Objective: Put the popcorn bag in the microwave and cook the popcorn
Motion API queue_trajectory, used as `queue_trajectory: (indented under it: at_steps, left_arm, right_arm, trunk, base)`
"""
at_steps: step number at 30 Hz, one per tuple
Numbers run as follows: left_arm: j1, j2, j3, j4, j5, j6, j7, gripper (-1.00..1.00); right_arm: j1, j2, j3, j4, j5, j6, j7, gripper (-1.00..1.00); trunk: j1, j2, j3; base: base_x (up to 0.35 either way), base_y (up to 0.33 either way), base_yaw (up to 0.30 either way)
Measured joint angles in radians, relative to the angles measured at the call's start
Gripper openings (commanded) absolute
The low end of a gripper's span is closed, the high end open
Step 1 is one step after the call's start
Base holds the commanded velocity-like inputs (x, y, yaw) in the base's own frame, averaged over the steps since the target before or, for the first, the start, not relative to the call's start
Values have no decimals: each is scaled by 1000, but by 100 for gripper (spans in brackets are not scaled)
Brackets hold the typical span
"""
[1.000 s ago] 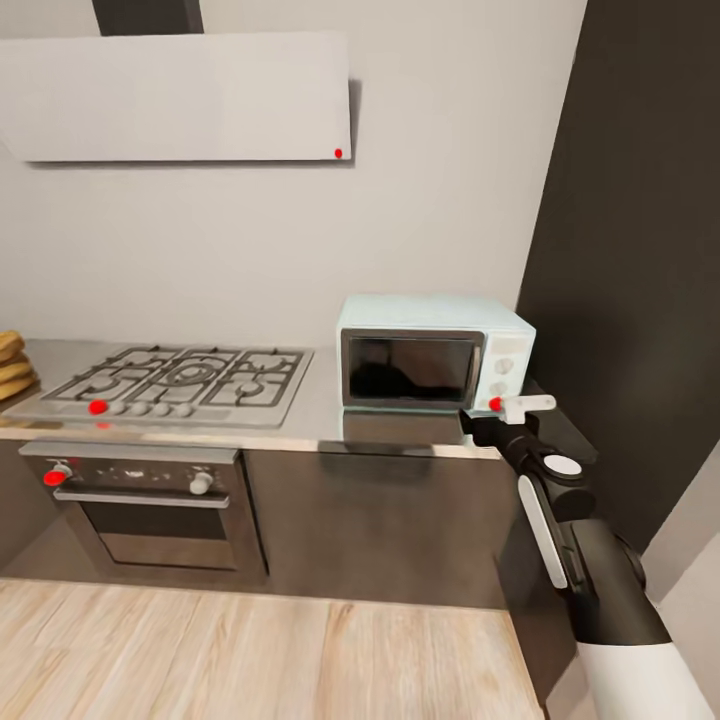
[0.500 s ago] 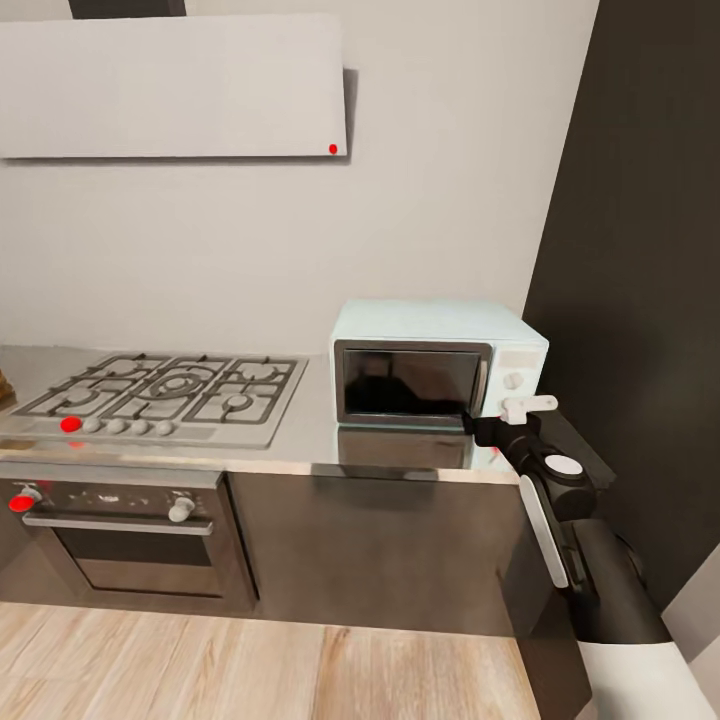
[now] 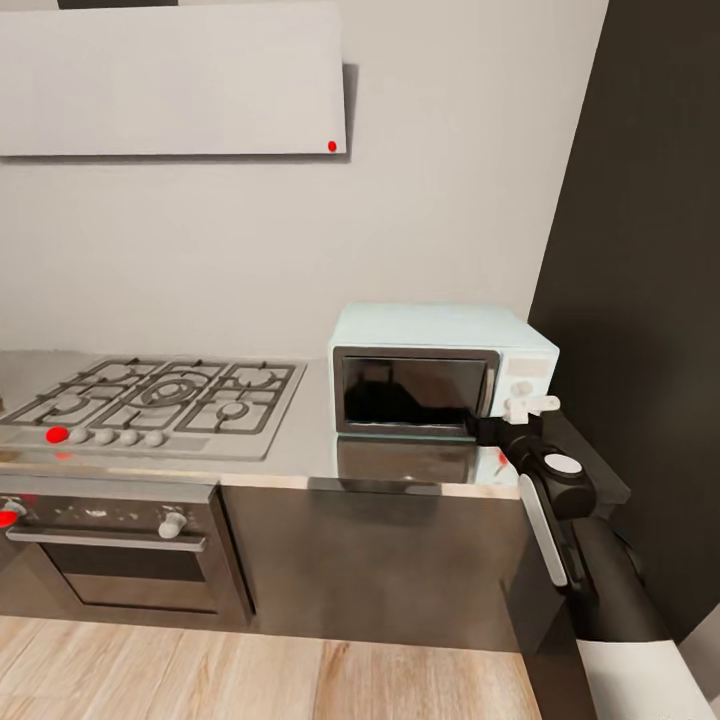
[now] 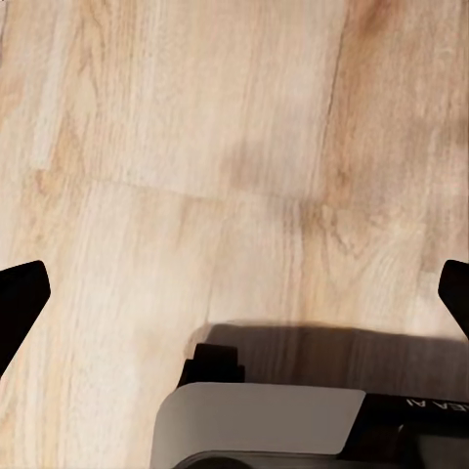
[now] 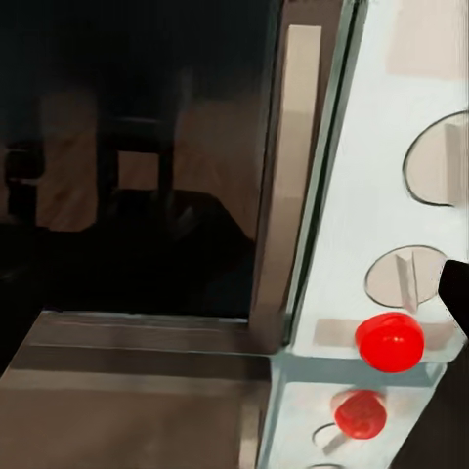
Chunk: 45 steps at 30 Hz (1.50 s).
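Pale mint-blue box microwave (image 3: 440, 368), silver-framed dark glass door shut, two white knobs, stands on the smooth grey reflective surface (image 3: 300, 455); steel gas hob (image 3: 150, 405) to its left, dark oven (image 3: 110, 545) beneath the hob. Right claw (image 3: 528, 408) hovers at the microwave's knob panel beside a red button (image 5: 390, 341), spread unclear. Left claw (image 4: 234, 293), fingers wide apart, faces pale wood floor (image 4: 195, 147).

Right arm (image 3: 575, 545): black segmented housing with a long white side stripe and a round white joint cap, joining a white upper section. Right pincer (image 3: 528, 406): black fingers, with a white casing piece by the black wrist. Left pincer: black fingertips (image 4: 20, 303); grey-white casing bearing small white lettering.
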Motion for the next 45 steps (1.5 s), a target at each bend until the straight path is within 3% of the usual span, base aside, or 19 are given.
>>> queue_trajectory:
  at_steps: [9, 27, 45]
  left_arm:
    - [0, 0, 0, 0, 0, 0, 0, 100]
    - [0, 0, 0, 0, 0, 0, 0, 100]
    - [-1, 1, 0, 0, 1, 0, 0, 100]
  right_arm:
    - [-6, -1, -53, 29, 0, -1, -66, 100]
    - [-8, 0, -22, 82, 1, -4, -62, 100]
    - [-7, 0, -25, 84, -1, -8, -63, 100]
  trunk:
    - [0, 0, 0]
    - [0, 0, 0]
    - [0, 0, 0]
  base:
    - [2, 0, 0]
    - [65, 0, 0]
    - [95, 0, 0]
